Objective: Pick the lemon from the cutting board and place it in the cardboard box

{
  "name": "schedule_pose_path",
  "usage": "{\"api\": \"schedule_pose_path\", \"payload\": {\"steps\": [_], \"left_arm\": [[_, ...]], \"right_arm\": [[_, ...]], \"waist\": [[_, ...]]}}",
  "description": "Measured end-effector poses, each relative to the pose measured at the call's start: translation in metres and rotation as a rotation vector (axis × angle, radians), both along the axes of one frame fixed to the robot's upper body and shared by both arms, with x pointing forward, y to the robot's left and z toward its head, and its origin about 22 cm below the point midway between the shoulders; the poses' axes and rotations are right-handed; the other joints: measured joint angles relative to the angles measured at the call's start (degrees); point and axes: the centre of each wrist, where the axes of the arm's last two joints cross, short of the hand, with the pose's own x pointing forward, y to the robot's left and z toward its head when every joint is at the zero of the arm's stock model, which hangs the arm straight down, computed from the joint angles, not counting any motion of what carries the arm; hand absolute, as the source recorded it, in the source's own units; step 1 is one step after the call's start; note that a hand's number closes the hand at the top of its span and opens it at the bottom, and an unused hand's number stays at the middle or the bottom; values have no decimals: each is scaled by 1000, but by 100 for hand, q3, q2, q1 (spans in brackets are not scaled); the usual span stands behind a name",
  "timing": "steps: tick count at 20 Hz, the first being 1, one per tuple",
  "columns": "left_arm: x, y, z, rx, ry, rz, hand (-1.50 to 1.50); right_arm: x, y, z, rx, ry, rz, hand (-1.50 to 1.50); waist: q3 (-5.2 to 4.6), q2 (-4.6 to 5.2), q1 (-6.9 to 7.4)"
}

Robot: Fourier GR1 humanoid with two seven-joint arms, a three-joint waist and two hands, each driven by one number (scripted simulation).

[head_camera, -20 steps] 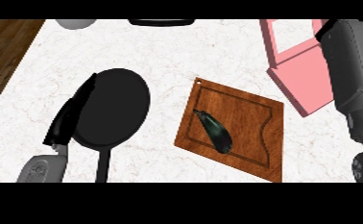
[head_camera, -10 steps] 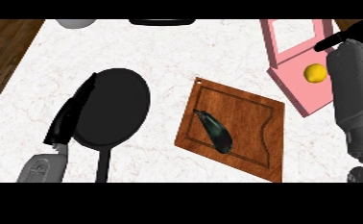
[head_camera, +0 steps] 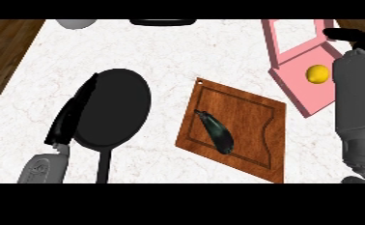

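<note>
One view, the head view, shows us the lemon [head_camera: 317, 74] lying inside the pink cardboard box [head_camera: 294, 60] at upper right, off the cutting board [head_camera: 249, 118], and since we cannot tell the right hand's [head_camera: 345, 34] finger state, withdrawing might clip the box.

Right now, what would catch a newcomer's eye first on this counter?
The yellow lemon sitting inside the pink box at the right, beside the right forearm. Next, the dark eggplant lying on the wooden cutting board at centre. At left, the black pan.
</note>
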Motion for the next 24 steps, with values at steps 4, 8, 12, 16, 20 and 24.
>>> {"api": "schedule_pose_path", "payload": {"steps": [4, 8, 12, 16, 20, 24], "left_arm": [[5, -2, 3, -6, -4, 3, 0], [2, -4, 1, -5, 0, 7, 0], [-5, -2, 2, -3, 5, 15, 0], [-7, 0, 2, 1, 4, 23, 0], [-5, 1, 0, 1, 8, 17, 0], [-6, 6, 2, -2, 3, 10, 0]], "right_arm": [[-15, -12, -9, -17, -160, -50, -150], [-41, -28, -29, -64, -264, -96, -150], [-76, -41, -50, -104, -332, -135, -150], [-115, -49, -62, -148, -386, -175, -150], [-154, -51, -74, -173, -413, -206, -150], [-192, -53, -89, -183, -418, -224, -150]], "waist": [[0, -11, -40], [-2, -27, -69], [-3, -37, -79], [-5, -41, -99], [-7, -34, -89], [-8, -30, -78]]}}
